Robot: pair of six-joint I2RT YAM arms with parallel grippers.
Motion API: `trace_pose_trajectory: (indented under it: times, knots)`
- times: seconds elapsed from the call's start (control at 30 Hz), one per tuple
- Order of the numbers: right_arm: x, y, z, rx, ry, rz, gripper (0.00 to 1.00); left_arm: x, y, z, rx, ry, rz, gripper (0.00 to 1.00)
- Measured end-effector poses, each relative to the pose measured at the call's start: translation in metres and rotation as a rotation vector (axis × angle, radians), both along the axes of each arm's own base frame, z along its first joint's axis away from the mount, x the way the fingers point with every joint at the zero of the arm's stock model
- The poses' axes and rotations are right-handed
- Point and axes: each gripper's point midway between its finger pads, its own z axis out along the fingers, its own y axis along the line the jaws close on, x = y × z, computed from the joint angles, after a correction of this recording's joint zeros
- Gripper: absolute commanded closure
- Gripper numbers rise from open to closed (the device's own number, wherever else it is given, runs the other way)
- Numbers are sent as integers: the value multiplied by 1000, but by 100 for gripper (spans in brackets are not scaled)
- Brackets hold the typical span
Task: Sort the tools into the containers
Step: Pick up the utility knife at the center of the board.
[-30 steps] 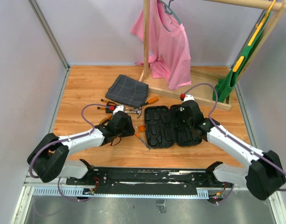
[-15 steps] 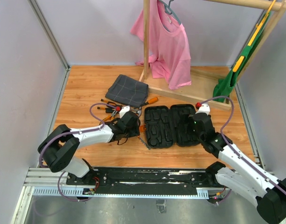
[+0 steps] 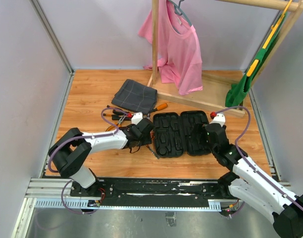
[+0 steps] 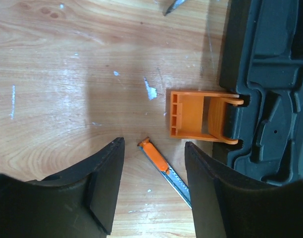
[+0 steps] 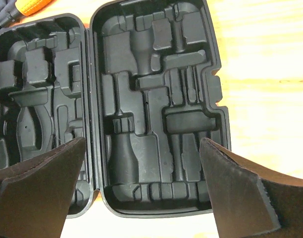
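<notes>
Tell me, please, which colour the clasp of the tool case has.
Orange. The clasp hangs at the edge of the black tool case; the left wrist view shows it best.

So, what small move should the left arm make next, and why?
Probably lower the left gripper and close on the slim orange-and-metal tool: it lies on the table between the open fingers, and the open case looks empty.

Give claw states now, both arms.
Left claw: open, empty, over a slim tool beside the case.
Right claw: open wide, empty, above the open case.
</notes>
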Motion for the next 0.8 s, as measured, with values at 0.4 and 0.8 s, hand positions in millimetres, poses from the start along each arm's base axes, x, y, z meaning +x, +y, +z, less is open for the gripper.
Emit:
trace_pose_trajectory:
  times: [0.4, 0.8]
  knots:
    - [-5, -3, -10, 2, 13, -11, 1, -10, -12, -4, 64, 21, 4, 52]
    - [-8, -7, -18, -1, 22, -23, 1, -15, -11, -6, 108, 15, 18, 61]
